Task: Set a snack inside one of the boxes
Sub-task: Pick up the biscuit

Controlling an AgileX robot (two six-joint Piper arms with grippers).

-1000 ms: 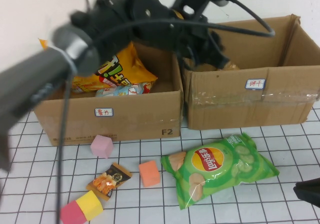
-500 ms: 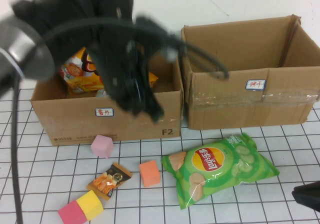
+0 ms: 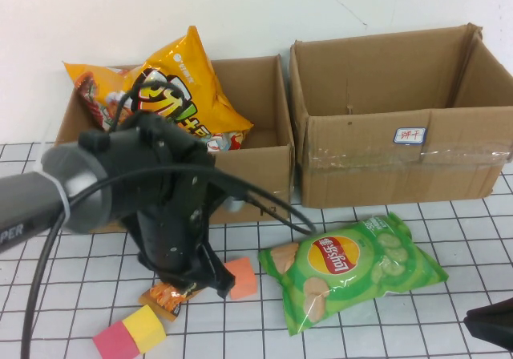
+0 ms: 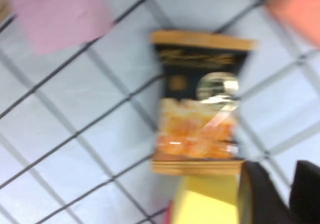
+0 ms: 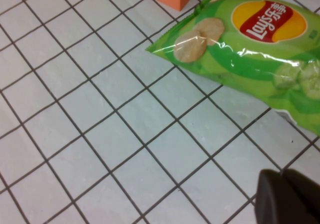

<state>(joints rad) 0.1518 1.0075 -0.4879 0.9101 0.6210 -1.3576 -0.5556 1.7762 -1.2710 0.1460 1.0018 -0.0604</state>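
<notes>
The white desk (image 3: pixel 72 271), ruled with a dark grid, carries everything. Two open brown corrugated cardboard boxes are set at its far side as receivers: the right box (image 3: pixel 401 147), a small snack hidden behind its front wall, is just beside the left box (image 3: pixel 256 175), from which a glossy orange-yellow crinkled chip bag (image 3: pixel 172 94) stands upright above the rim.

In front of the right box a shiny green Lay's chip bag (image 3: pixel 353 267) is laid flat, puffed like a pillow. The left gripper (image 3: pixel 180 283) is hung low over the desk in front of the left box, seemingly aimed at the small flat black-and-orange foil snack packet (image 4: pixel 200 116), which lies on the desk and is not held; its jaws are slightly open. Only a dark edge of the right gripper (image 3: pixel 490 323) is seen, parked near the green bag, its jaws appearing closed and empty.

Around the packet, soft-looking foam cubes are scattered: orange (image 3: pixel 240 276), pink (image 4: pixel 57 11), and a yellow-and-magenta pair (image 3: pixel 132 332).
</notes>
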